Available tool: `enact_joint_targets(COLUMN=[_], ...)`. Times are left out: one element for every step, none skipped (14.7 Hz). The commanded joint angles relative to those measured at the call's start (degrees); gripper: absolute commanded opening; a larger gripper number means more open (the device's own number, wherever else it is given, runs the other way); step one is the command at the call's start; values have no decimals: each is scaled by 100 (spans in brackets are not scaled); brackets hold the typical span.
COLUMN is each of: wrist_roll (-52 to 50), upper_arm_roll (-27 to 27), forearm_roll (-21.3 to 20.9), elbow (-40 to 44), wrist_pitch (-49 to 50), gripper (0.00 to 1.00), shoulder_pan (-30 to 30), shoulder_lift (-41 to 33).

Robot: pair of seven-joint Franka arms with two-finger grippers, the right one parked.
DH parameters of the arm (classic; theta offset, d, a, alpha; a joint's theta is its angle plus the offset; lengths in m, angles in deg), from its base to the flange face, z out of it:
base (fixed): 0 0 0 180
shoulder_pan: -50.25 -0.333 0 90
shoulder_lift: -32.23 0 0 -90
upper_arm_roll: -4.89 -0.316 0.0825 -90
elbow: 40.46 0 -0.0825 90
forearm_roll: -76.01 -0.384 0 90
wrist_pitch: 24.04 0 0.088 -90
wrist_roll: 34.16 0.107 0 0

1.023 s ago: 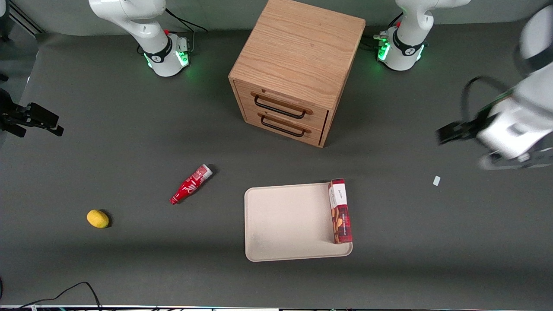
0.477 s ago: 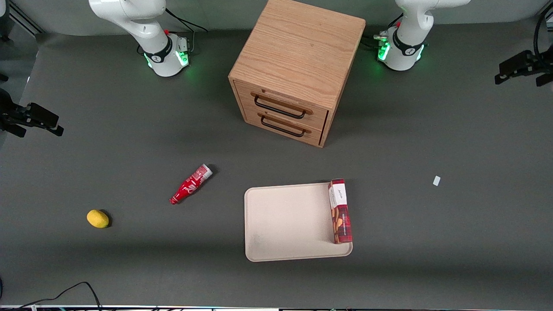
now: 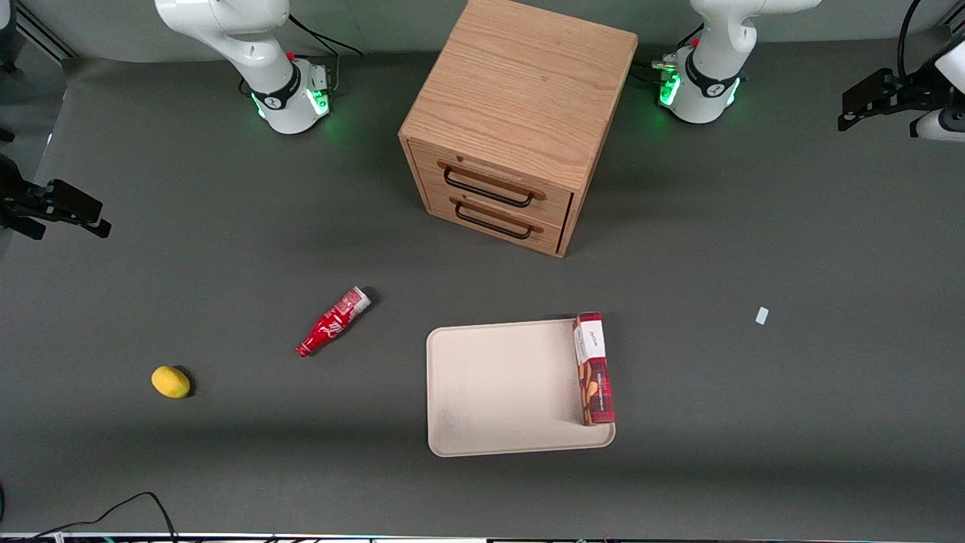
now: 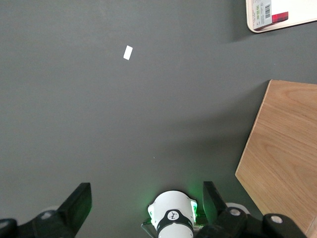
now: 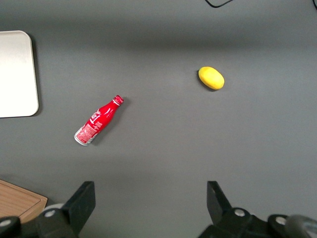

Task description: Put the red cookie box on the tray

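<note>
Red cookie box [image 3: 593,369] lies flat on the cream tray [image 3: 497,392], along its edge toward the working arm's end. Left gripper [image 4: 146,204] is high above the bench, well apart, fingers spread, empty. Placement looks complete; next calls only for parking.

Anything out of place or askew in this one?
The red cookie box lies along the tray edge, fully within the rim. A red bottle lies tipped over. The gripper hovers far off, jaws open.
</note>
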Motion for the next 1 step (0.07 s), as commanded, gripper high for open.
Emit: enact_joint_targets(wrist_roll=[74], upper_arm_roll=[-17], forearm_roll=[-79], elbow=[698], wrist_pitch=[445], gripper=[100], shoulder_pan=[-17], shoulder_lift=[418])
